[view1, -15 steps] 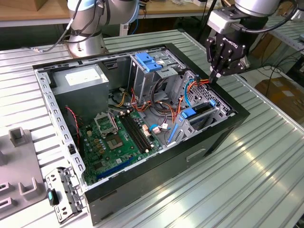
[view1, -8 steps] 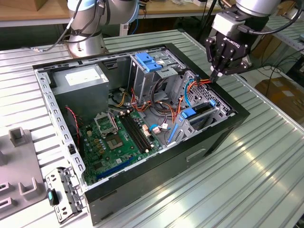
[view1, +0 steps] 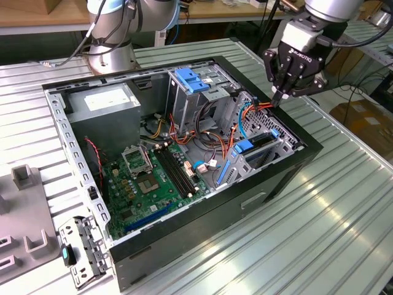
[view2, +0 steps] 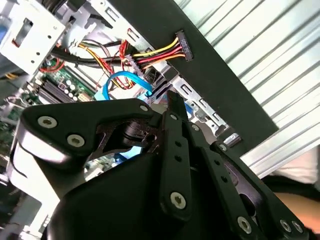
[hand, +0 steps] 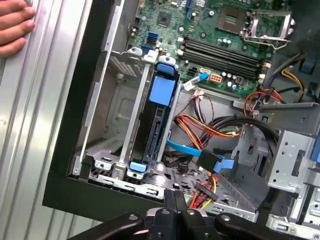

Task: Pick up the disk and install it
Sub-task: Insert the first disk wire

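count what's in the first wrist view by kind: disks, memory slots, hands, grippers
disk: 1
memory slots: 4
hand: 1
gripper: 1
total: 7

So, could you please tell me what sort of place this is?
Most likely a robotics lab or workshop: an open desktop computer case lies on a ribbed aluminium table, a robot arm's base stands on that same table, and a wooden workbench runs behind it.
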`<state>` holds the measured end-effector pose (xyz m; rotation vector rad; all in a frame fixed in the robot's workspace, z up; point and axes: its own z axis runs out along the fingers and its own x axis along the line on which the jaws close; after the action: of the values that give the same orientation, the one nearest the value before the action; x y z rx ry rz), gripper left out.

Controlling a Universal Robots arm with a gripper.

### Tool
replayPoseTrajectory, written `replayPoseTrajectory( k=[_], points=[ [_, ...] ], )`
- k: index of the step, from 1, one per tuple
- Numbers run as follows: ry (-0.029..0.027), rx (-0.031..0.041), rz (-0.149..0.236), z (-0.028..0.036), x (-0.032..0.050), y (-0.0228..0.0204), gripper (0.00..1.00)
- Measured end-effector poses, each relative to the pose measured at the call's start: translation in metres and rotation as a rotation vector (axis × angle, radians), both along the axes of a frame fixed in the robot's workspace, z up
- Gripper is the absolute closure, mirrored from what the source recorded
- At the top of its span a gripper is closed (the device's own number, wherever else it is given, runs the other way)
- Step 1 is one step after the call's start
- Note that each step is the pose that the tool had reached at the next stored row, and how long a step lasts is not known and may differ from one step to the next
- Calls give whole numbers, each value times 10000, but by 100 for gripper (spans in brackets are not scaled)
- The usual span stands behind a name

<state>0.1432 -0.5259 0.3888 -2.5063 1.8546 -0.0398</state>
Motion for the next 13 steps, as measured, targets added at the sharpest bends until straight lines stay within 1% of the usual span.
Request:
replayPoseTrajectory(
  k=[3,5,6,7,10,11,13],
  points=[
    [0,0,584,-2,5,0,89],
    [0,0,1035,-3,9,0,89],
    [0,0,1323,-4,11,0,89],
    [0,0,1492,-5,11,0,89],
    [0,0,2158,-6,14,0,89],
    [0,-1,2441,-7,18,0,89],
    [0,1,2595,-7,26,1,89]
  ],
)
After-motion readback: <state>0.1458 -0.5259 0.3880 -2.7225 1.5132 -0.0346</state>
